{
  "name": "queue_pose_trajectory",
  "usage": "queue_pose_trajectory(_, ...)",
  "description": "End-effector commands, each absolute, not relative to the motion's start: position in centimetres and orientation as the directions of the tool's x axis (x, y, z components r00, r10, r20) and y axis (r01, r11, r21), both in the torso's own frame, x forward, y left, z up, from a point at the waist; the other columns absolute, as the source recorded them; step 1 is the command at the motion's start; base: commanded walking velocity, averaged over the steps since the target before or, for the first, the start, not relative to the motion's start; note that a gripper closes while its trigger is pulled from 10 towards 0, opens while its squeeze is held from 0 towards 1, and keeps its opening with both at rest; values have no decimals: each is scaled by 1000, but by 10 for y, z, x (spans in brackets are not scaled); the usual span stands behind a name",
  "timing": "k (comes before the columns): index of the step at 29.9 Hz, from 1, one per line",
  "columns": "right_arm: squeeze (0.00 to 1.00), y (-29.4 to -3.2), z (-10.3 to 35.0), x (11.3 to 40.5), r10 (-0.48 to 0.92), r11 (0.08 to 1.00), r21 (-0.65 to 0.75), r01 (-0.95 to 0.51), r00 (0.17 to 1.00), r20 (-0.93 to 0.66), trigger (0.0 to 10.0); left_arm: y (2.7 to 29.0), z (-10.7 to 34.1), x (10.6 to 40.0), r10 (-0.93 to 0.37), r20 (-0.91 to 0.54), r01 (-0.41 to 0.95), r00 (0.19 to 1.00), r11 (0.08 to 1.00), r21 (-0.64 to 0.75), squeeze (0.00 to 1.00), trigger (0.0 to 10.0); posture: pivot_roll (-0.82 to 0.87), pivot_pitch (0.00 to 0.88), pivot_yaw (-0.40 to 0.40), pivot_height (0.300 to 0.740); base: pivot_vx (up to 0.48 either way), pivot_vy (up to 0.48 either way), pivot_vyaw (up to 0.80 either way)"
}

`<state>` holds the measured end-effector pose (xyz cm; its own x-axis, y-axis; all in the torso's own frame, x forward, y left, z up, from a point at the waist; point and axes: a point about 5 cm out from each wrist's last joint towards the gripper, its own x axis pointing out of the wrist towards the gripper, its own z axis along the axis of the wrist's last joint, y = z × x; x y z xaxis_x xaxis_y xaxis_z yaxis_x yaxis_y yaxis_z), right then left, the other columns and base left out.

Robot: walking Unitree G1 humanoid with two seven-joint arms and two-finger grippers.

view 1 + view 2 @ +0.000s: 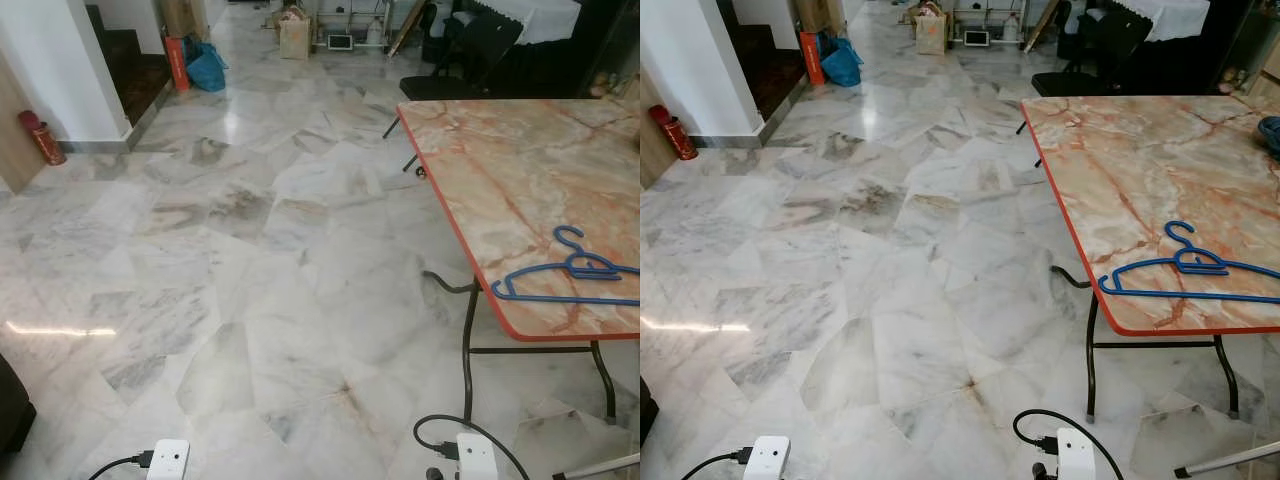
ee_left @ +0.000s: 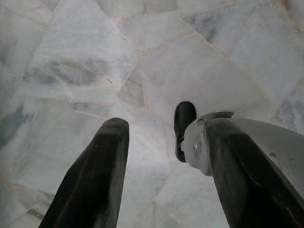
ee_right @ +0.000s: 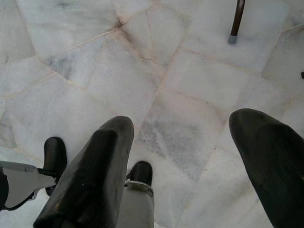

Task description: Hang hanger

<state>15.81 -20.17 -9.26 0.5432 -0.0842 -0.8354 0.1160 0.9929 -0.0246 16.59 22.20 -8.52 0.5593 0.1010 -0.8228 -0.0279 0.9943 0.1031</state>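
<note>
One thin blue plastic hanger lies flat near the front edge of the orange-veined marble-look bench, on the robot's right. Left tool and right tool both hang over the pale marble floor, fingers apart, holding nothing. Hanger looks light, stiff, prob. slippery; best gripped at the neck below the hook.

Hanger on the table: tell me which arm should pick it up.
Right, probably. The blue hanger lies near the table edge on the robot's right. Both grippers hang open over the floor: right gripper, left gripper. The robot must step closer first.
</note>
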Motion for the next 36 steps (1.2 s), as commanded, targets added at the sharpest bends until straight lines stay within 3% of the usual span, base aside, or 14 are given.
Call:
queue_pose_trajectory(1, 0, -185, -100, 143, -21, 928, 194, 318, 564, -825, 10000, 204, -74, 196, -77, -835, 260, 546, 962, 81, 0, 10000, -97, 67, 57, 740, 0, 0, 0)
queue_pose_trajectory(21, 0, -191, -95, 148, -52, 921, 203, 334, 620, -783, 10000, 204, -74, 197, -86, -835, 272, 543, 959, 79, 0, 10000, -79, 58, 38, 740, 0, 0, 0)
queue_pose_trajectory(36, 0, -208, -76, 185, -53, 948, 180, 262, 689, -723, 10000, 191, -73, 203, -70, -815, 200, 576, 978, 58, 0, 10000, -54, 11, -30, 740, 0, 0, 0)
